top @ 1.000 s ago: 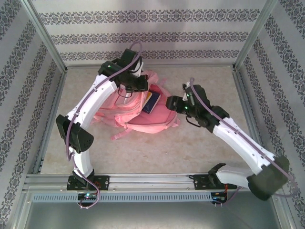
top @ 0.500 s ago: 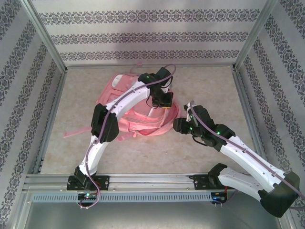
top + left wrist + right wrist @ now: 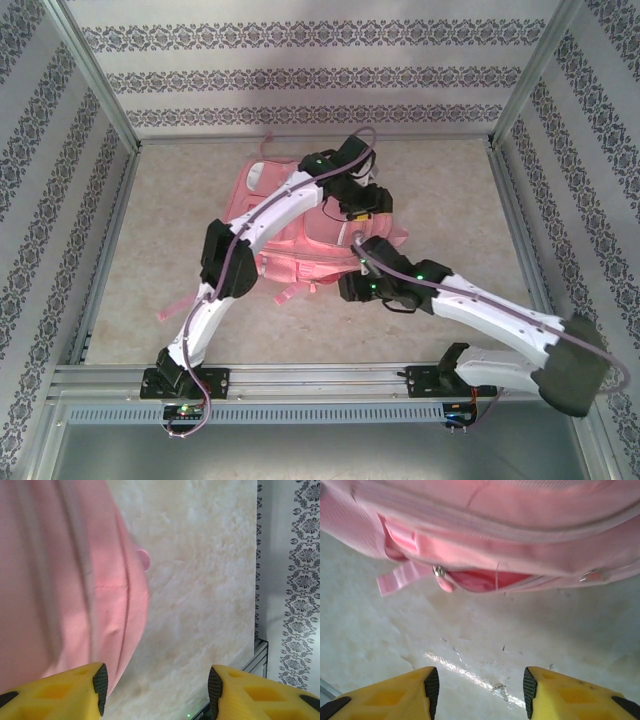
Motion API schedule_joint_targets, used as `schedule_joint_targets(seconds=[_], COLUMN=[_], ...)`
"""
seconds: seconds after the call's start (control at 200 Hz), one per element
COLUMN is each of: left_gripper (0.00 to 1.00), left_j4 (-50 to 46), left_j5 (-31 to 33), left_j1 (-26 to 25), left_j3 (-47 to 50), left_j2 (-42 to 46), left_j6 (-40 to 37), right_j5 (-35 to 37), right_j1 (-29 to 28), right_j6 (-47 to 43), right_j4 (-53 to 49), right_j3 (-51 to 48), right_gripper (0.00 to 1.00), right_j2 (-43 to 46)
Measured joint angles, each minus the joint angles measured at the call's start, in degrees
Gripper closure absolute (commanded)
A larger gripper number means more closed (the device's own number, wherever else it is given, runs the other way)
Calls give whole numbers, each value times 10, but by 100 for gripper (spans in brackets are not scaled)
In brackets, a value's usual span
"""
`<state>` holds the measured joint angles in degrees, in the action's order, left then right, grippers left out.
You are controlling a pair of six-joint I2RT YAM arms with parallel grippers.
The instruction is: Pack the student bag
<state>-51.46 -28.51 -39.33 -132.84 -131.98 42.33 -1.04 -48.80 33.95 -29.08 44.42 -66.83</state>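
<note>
Left claw [image 3: 157,687] gapes empty — right claw [image 3: 477,690] likewise, jaws apart, the two hanging near each other

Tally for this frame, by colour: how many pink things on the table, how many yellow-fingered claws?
Pink: 1, the student bag
Yellow-fingered: 2, the left claw and the right claw, both open
Total: 3

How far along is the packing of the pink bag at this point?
Looks done: the bag lies flat on the table; its contents are hidden. In hand: nothing. The left end effector and right end effector are both open and empty, the right one facing the bag's near edge. Left: one pocket there gapes beside its zip pull, so probably zipping it shut.
</note>
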Motion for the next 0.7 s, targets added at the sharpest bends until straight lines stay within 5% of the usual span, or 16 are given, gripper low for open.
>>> schedule_joint_targets(seconds=[0.2, 0.39, 0.7], left_gripper=[43, 42, 43], left_j4=[10, 35, 44], left_j5=[61, 106, 118], left_j1=[63, 141, 201], left_j3=[144, 291, 468], left_j2=[193, 370, 475], left_j6=[0, 3, 9], right_j5=[60, 99, 231], right_j1=[-100, -127, -179], right_j6=[21, 61, 110], right_j4=[4, 83, 161], right_j3=[48, 38, 47], right_gripper=[45, 40, 43], right_j2=[-129, -192, -297])
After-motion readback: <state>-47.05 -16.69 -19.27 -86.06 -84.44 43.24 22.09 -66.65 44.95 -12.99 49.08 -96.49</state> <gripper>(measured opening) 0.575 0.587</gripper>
